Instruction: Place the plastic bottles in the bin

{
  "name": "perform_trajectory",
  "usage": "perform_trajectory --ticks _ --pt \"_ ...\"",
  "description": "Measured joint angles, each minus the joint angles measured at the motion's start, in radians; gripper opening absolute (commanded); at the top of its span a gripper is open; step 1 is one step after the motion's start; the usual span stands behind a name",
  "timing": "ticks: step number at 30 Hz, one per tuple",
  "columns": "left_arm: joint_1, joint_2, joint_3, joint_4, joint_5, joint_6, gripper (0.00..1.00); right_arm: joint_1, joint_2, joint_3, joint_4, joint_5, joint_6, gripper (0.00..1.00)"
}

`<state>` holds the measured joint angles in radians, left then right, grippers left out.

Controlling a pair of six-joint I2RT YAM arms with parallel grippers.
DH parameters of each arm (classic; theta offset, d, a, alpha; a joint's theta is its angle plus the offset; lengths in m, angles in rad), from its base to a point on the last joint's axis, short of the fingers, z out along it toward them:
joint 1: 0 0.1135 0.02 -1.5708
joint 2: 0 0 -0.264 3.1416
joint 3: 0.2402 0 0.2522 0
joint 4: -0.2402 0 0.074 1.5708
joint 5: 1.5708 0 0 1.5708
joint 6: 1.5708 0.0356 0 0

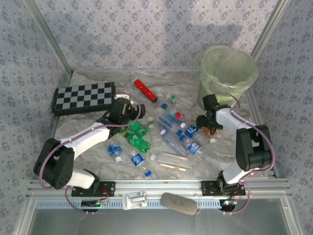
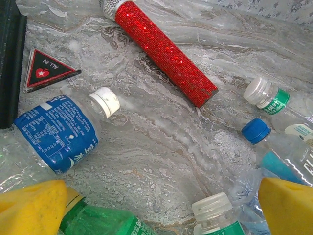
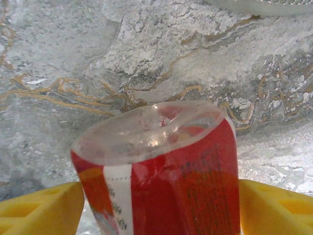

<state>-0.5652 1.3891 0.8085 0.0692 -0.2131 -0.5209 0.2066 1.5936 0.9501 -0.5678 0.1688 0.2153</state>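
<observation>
The counter (image 1: 78,120) is draped in a crinkled, marbled sheet. It is closed in by patterned walls at 9, 12 and 3 o'clock, with a metal rail along 6 o'clock. Bare sheet is found along the 9 o'clock edge and between the right end effector (image 1: 210,128) and the bin (image 1: 229,73). The bin is set in the 1 o'clock corner, close to the walls, and is seen as a round, pale-green translucent bucket with a thin liner.

The plastic bottles (image 1: 171,132) are strewn across the centre, clear ones with blue labels beside green-tinted ones. A chequered board (image 1: 84,97) is laid at 10 o'clock and a red glitter tube (image 1: 145,90) at 12 o'clock.

The left end effector (image 2: 161,208) is spread wide. A blue-labelled bottle (image 2: 54,132) with a white cap is seen at its 9 o'clock and a green bottle (image 2: 98,220) at 7 o'clock. The blue label's print is too small to be read. On a triangular badge (image 2: 46,71), "ALL IN" is read upside down.

A clear red-labelled bottle (image 3: 161,166) is being closed on by the right end effector, base outward. Its print is blurred.
</observation>
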Motion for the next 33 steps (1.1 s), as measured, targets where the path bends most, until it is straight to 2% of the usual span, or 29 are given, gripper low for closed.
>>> perform_trajectory --ticks 5,9,13,19,25,28,33 --pt "0.0 -0.011 0.0 0.0 -0.022 -0.005 1.0 0.022 0.032 0.0 0.0 0.037 -0.005 0.76" --pt "0.0 -0.026 -0.012 0.001 -0.045 -0.013 1.0 0.039 0.041 0.002 -0.002 0.068 -0.015 0.65" --pt "0.0 -0.045 -0.029 0.001 -0.072 -0.027 1.0 0.061 0.041 0.003 -0.003 0.102 -0.029 0.58" --pt "0.0 -0.08 -0.061 0.003 -0.138 -0.073 1.0 0.111 -0.008 0.006 0.0 0.154 -0.055 0.54" --pt "0.008 -0.135 -0.11 0.006 -0.21 -0.144 1.0 0.219 -0.126 0.048 0.027 0.195 -0.122 0.52" --pt "0.031 -0.178 -0.14 0.009 -0.234 -0.179 1.0 0.269 -0.169 0.091 0.052 0.178 -0.151 0.52" --pt "0.102 -0.26 -0.193 0.0 -0.253 -0.23 1.0 0.292 -0.228 0.181 0.092 0.041 -0.165 0.52"
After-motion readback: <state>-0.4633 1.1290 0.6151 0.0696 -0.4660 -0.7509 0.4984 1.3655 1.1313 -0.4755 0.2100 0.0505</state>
